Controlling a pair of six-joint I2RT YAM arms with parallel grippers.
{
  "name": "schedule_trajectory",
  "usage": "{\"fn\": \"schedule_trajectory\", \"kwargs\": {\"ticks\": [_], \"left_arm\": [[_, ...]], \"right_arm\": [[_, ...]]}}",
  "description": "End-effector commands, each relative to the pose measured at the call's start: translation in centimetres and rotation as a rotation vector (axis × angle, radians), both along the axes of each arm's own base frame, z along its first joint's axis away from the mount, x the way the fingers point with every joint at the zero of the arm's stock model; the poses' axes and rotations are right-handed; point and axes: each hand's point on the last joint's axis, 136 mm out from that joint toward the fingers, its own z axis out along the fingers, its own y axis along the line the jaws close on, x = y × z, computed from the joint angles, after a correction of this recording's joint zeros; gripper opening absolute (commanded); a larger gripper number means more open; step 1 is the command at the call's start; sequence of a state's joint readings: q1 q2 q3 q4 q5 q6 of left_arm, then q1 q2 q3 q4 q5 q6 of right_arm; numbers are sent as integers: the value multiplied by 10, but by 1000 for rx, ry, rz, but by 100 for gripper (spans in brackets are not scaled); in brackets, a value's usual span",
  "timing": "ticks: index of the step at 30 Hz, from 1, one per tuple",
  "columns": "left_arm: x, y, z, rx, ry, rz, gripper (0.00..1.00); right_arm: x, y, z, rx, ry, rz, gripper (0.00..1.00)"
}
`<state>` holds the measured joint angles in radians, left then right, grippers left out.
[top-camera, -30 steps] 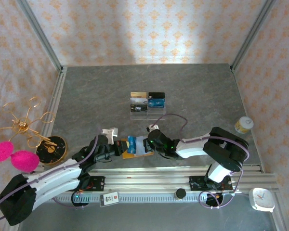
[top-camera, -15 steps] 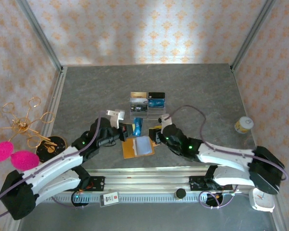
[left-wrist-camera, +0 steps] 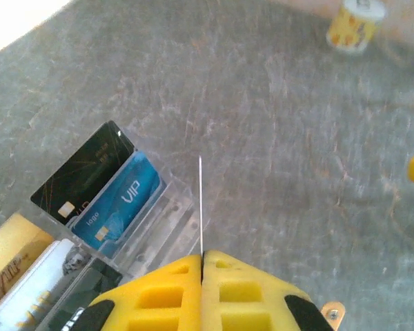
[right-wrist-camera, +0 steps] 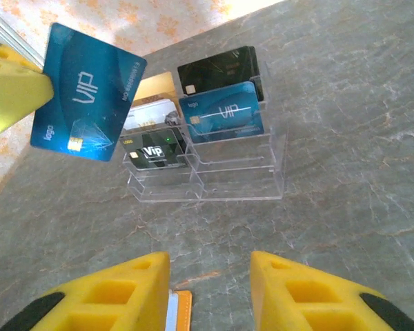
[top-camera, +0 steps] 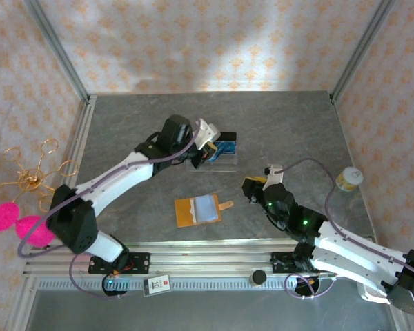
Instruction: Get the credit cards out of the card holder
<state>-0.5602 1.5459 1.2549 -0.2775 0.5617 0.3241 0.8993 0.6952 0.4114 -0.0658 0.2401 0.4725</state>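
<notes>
Card check: where is the dark blue card (right-wrist-camera: 86,93) sitting right now?

I am holding it in my left gripper (left-wrist-camera: 202,265). The two pads are pressing flat together on its lower edge, and it is standing up edge-on beyond my fingertips. Just below and ahead of those fingertips, the clear stand (left-wrist-camera: 159,221) is holding other cards (right-wrist-camera: 221,114) already slotted in.

So what is changing?

A second ago this card was poking out of the card holder (top-camera: 199,209), with both my grippers crowding it. Now I am carrying it over the stand, so the holder is lying well behind my left fingers, open and flat on the table (top-camera: 124,138).

And your right gripper (right-wrist-camera: 210,276)?

It is backing off. It was closed at the holder's edge, and now its jaws are standing apart and gripping nothing. The holder's orange corner is showing just under and between the fingertips.

What is that telling you about the job?

I am judging that one more card is out and is only needing a slot. A pale blue panel is showing inside the holder, and I cannot tell whether it is another card. If it is, I am going to need the right fingers back at the holder to steady it.
</notes>
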Motion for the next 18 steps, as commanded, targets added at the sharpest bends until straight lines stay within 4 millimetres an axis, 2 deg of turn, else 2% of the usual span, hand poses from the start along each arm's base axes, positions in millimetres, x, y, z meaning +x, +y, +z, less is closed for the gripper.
{"fn": "schedule_trajectory", "kwargs": {"ticks": [1,3,8,14,18], "left_arm": [[-7,6,-25,249,15,-197,0],[6,11,-35,351,10,-203,0],[42,-2,-28,400,-70,-217,0],[69,-9,-48,522,-49,-290,0],[80,-11,-51,575,-59,-321,0]], "right_arm": [[-4,-14,-20,-37,43,-44,35],[-5,-16,-25,-45,55,-45,35],[-1,-22,-25,-77,69,-77,34],[4,-34,-25,-114,79,-130,34],[14,-42,-27,-114,105,-153,34]]}}
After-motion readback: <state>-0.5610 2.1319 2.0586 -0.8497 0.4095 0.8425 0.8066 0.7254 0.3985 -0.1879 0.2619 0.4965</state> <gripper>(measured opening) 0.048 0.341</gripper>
